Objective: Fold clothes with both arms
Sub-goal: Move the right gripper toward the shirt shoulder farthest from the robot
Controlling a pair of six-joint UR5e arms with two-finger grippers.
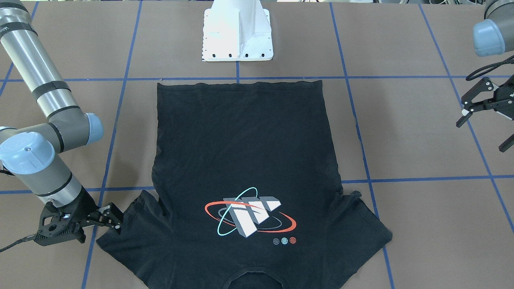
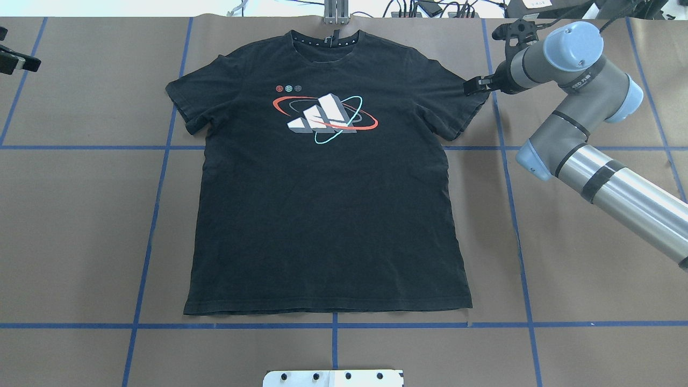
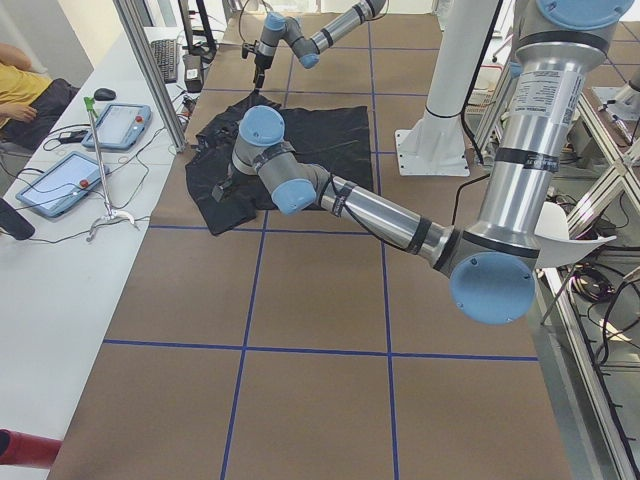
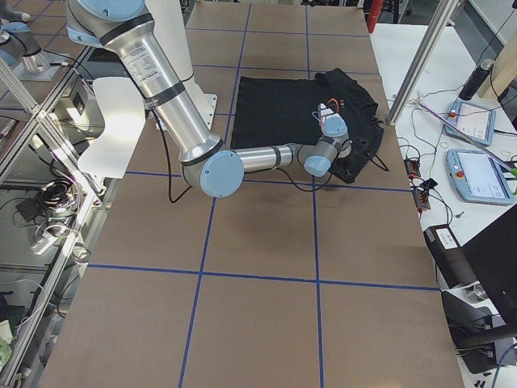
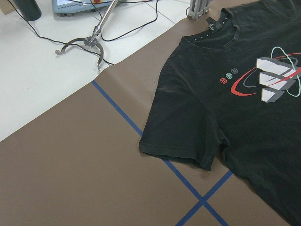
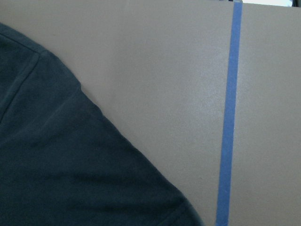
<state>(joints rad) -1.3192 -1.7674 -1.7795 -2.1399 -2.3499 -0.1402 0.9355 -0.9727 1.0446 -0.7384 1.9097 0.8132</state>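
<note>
- The T-shirt [image 1: 241,152] loses its collar to the bottom edge of the front-facing view.
- The left gripper [image 1: 481,135] is partly cut by that view's side edge. Overhead, only a sliver of it shows.
- The right gripper [image 2: 473,87] is mostly in view overhead. Whether its jaws stand apart or touch the sleeve cannot be told.
- The collar tag [image 2: 334,38] is too small to read.
- A person [image 3: 22,75] is cut off by the left side view's edge.

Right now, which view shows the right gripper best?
Exterior front-facing: the right gripper shows large at the T-shirt sleeve edge. Overhead shows it smaller; exterior left, tiny; exterior right mostly hides it behind the wrist; its wrist camera shows only sleeve and table.
</note>
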